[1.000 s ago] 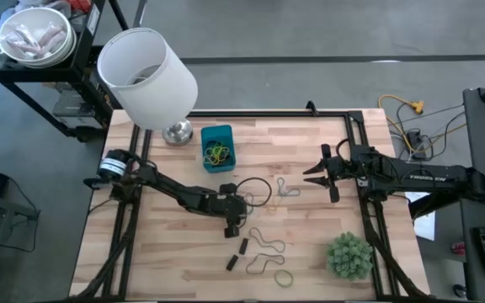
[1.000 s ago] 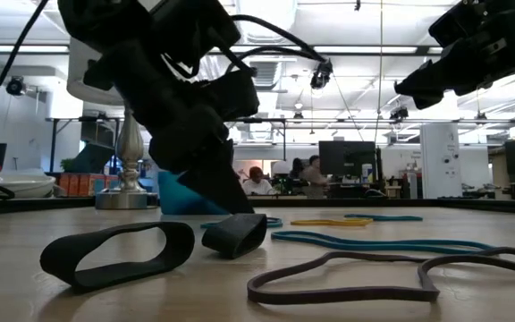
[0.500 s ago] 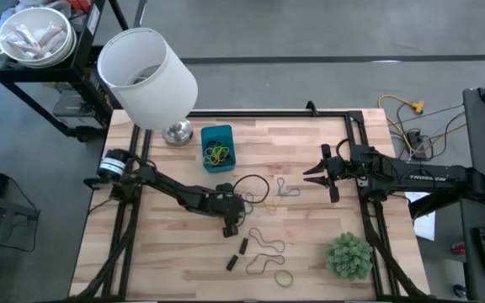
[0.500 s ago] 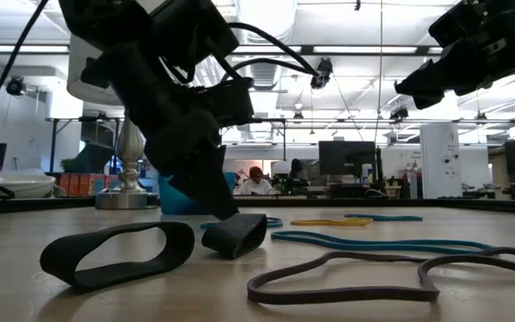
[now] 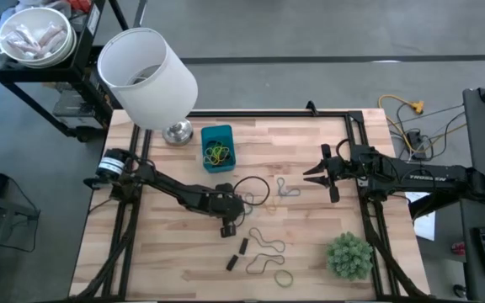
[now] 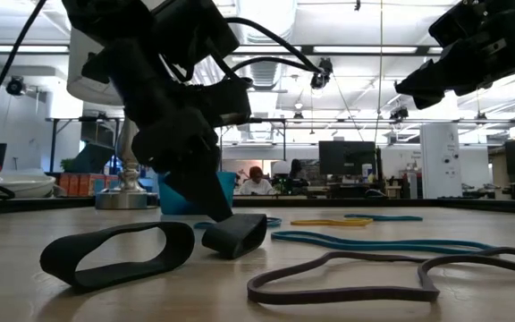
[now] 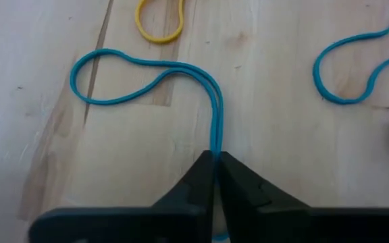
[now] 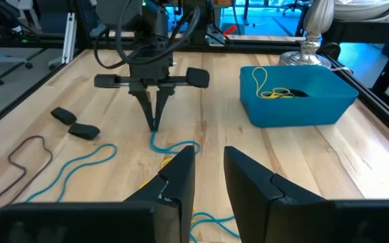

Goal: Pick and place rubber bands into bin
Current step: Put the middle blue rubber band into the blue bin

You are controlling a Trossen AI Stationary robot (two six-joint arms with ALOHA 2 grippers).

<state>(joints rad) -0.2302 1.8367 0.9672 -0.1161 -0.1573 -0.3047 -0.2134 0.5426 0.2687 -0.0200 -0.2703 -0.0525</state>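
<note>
My left gripper (image 7: 215, 160) stands near the table's middle (image 5: 229, 220), fingers down on the wood, shut on a thin blue rubber band (image 7: 140, 74). The rest of that band lies flat on the table. More rubber bands lie around it: two wide black ones (image 6: 119, 253) (image 6: 235, 234), a brown one (image 6: 374, 273), a yellow one (image 7: 159, 19), a green one and two other blue ones (image 7: 356, 67). The blue bin (image 5: 218, 145) stands at the far left of the table with yellow bands inside. My right gripper (image 5: 314, 175) hovers open at the table's right side, touching nothing. My left gripper pinches the blue band between its two fingertips where the loop's two strands run side by side (image 7: 215, 145). The fingers come from above, pointing down at the table (image 8: 155, 121). The band lies slack on the wood, its loop end (image 7: 80, 74) stretched away from the fingers.
A white lamp shade (image 5: 146, 76) on a metal base (image 5: 178, 133) stands at the far left corner beside the bin. A green plant (image 5: 349, 255) sits at the near right. Black frame rails (image 5: 369, 151) edge the table.
My left gripper has shut on the blue band; in the low view its dark finger has drawn in toward the other. The band lies where it was. My right arm has kept still.
</note>
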